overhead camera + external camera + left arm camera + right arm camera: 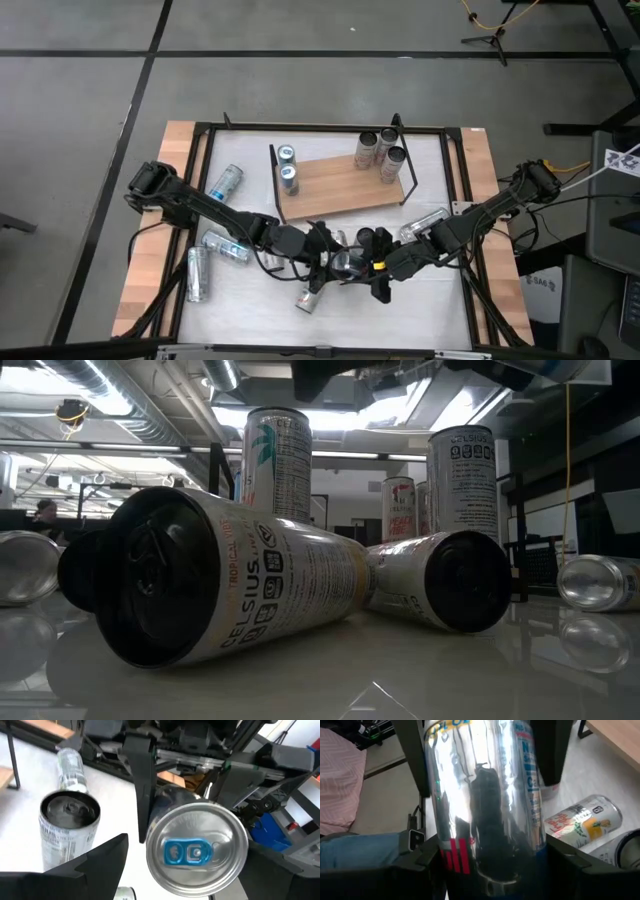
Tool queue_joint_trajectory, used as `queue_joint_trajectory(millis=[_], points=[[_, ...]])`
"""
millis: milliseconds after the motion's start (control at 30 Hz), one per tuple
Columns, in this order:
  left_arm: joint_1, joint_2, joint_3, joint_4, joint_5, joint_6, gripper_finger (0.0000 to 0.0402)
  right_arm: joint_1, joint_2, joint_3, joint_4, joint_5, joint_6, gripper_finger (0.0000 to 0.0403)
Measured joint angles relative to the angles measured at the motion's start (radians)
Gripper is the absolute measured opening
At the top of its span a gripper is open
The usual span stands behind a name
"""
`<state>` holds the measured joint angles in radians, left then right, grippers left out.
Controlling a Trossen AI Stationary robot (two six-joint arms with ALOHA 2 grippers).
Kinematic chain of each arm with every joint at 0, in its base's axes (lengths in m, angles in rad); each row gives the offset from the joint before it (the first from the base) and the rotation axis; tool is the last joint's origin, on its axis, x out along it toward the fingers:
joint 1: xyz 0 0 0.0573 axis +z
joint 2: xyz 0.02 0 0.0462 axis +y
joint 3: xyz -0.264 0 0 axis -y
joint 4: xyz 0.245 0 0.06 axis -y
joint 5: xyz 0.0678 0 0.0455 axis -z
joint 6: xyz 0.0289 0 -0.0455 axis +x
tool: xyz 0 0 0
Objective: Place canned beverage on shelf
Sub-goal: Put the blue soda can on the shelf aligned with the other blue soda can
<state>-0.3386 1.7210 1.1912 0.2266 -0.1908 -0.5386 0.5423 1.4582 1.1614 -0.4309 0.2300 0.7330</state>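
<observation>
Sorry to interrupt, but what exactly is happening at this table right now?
Both arms meet at the table's front middle. The right pincer grips a silver can, and the left pincer stands open just by its top end. Five cans already stand on the shelf; several others lie loose on the tabletop.

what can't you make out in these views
- High view: where the fingers of both arms meet around the silver can, the dark arms hide who holds it.
- Right wrist view: the can fills the picture, its top cut off.
- Low view: lying cans hide the shelf.
</observation>
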Motion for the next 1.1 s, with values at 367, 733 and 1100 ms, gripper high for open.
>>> queue_joint_trajectory(millis=[367,733,1100], points=[[0.000,-0.001,0.000,0.031,-0.004,0.025,0.0303,0.000,0.000,0.000,-0.011,-0.011,0.005,0.0229],[0.000,0.001,0.000,0.037,0.029,0.075,0.0247,0.000,0.000,0.000,-0.008,-0.015,0.001,0.0229],[0.001,0.002,-0.001,0.048,0.053,0.101,0.0236,0.001,0.000,0.000,-0.008,-0.013,0.005,0.0230]])
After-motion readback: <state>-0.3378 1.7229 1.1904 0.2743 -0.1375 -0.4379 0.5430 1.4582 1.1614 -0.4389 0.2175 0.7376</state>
